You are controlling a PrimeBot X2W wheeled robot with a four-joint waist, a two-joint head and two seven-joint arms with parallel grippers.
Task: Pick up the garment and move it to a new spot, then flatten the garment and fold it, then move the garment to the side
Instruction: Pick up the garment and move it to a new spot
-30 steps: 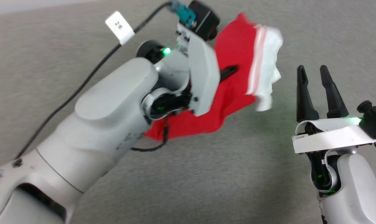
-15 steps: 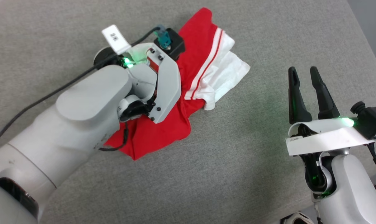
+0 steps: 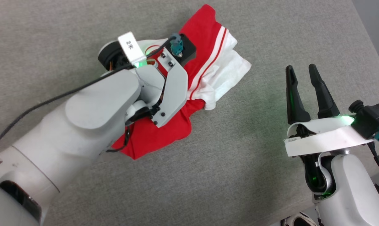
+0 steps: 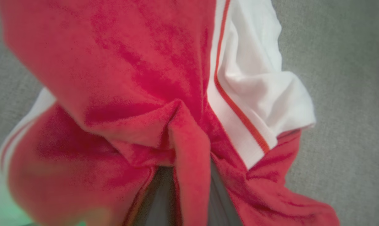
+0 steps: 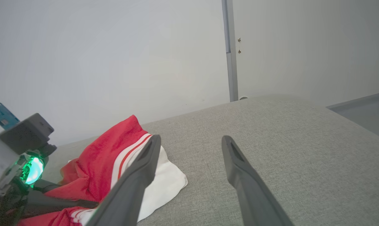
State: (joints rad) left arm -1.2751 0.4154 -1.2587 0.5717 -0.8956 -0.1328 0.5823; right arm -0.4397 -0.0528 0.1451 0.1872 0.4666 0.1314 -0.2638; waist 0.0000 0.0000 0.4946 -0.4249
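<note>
The garment (image 3: 205,37), red with a white sleeve and thin red-and-white stripes, lies crumpled on the grey surface at the upper middle of the head view. My left wrist (image 3: 173,84) leans down over it and hides the fingers. In the left wrist view the garment (image 4: 129,62) is very close, and a red fold runs down between the two dark fingers of my left gripper (image 4: 189,175), which pinch it. My right gripper (image 3: 300,67) stands open off to the right, apart from the cloth, with nothing between its fingers. In the right wrist view my right gripper (image 5: 191,138) points past the garment (image 5: 98,169).
The grey fabric-covered surface (image 3: 208,172) stretches around the garment, with bare room in front and to the right. Its right edge (image 3: 370,40) runs down the upper right. A black cable (image 3: 51,100) trails from my left wrist. A pale wall with a grey upright strip (image 5: 230,62) stands behind.
The garment, hanging from my left gripper a second ago, has come down and now lies bunched on the surface. The head view has shifted. My right gripper stays open.
</note>
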